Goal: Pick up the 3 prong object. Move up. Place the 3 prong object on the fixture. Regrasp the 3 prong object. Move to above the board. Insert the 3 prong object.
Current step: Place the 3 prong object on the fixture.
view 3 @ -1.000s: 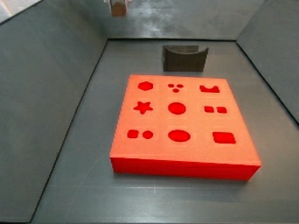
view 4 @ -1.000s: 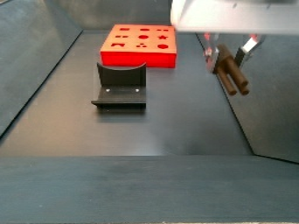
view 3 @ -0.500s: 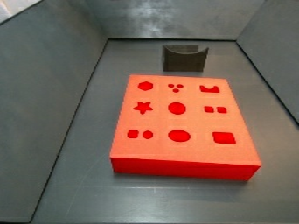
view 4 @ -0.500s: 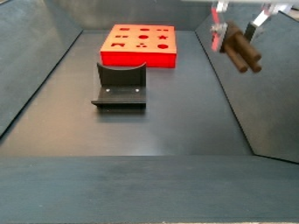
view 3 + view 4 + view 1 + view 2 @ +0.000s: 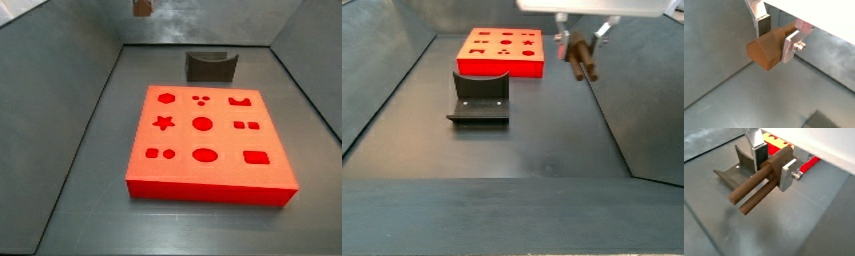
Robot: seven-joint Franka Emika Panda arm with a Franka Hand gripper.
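Your pincer is clamped on the 3 prong object, holding it in the air above the counter, beside the fixture and near the board.

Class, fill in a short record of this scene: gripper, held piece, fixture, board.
gripper: the gripper is up off the floor, shut on the piece
held piece: the 3 prong object, brown, its long prongs sticking out past the fingers
fixture: the fixture, dark, on the floor, nothing in its notch
board: the board, orange-red, flat on the floor, holes unfilled
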